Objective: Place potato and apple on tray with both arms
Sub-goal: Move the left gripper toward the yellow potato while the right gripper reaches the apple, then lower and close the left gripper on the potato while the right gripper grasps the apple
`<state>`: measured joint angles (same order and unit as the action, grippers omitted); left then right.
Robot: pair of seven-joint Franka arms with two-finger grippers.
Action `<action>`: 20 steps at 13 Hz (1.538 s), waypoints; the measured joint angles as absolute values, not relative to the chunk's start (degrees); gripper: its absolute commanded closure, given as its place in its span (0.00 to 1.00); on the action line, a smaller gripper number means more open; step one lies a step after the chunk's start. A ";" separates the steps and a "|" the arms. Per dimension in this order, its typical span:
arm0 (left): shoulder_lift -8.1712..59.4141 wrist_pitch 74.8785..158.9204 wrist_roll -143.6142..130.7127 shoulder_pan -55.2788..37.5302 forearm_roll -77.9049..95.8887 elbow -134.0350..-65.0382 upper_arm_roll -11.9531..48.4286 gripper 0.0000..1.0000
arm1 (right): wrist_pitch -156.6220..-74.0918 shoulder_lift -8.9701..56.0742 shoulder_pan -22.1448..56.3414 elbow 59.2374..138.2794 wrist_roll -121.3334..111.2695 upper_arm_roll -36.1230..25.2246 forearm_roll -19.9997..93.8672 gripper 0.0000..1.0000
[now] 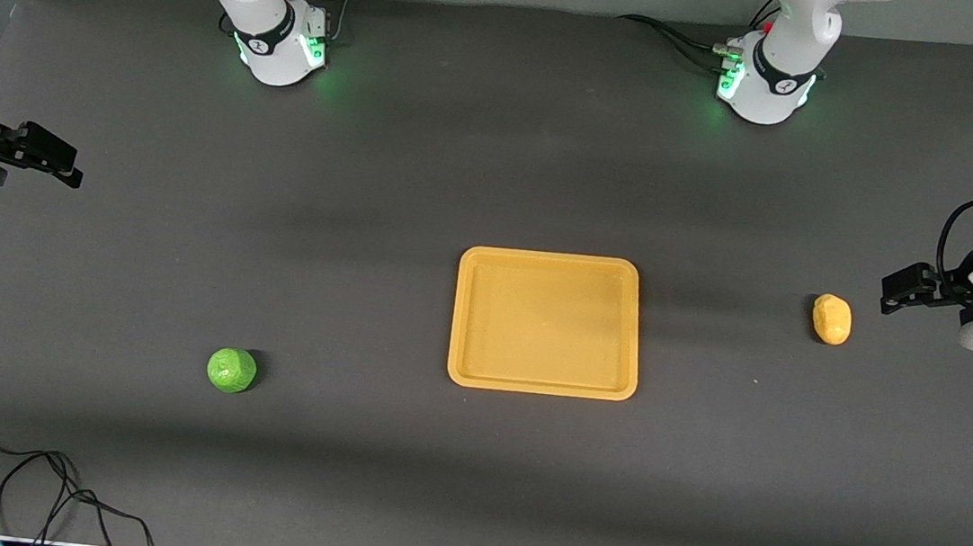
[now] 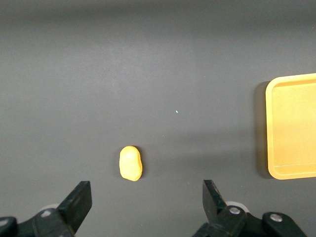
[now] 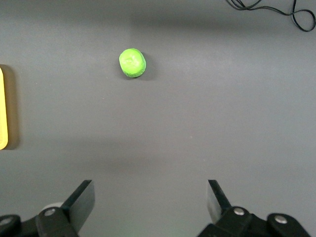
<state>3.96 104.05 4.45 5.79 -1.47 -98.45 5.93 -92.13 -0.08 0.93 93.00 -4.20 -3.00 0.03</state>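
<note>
The yellow-orange tray (image 1: 553, 262) lies flat in the middle of the table and holds nothing. The potato (image 1: 832, 318) lies on the table toward the left arm's end. The green apple (image 1: 231, 370) lies toward the right arm's end, nearer the front camera than the tray. My left gripper (image 1: 891, 292) hangs open and empty beside the potato, which shows ahead of its fingers in the left wrist view (image 2: 131, 163). My right gripper (image 1: 68, 166) is open and empty at the right arm's table end, away from the apple (image 3: 132, 63).
A black cable (image 1: 21, 486) lies looped near the front corner at the right arm's end and also shows in the right wrist view (image 3: 276, 11). The tray's edge shows in both wrist views (image 2: 291, 126) (image 3: 2, 108). The table is dark grey cloth.
</note>
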 measured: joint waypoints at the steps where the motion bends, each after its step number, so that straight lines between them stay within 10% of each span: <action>1: 3.96 104.05 4.45 5.80 -1.48 -98.45 5.92 0.00 | -92.13 -0.05 0.93 93.00 -4.20 -3.00 0.03 0.00; 13: 10.56 113.10 10.47 11.24 -1.76 -105.08 5.36 0.00 | -93.61 1.38 2.03 92.93 -3.81 -2.75 0.50 0.00; 20: 25.48 125.74 16.36 13.78 -1.83 -112.52 5.32 0.01 | -100.51 14.05 6.99 81.81 -1.68 -2.62 1.05 0.00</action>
<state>25.48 125.74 16.36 13.78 -1.83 -112.52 5.32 -100.51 14.05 6.99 81.81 -1.68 -2.62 1.05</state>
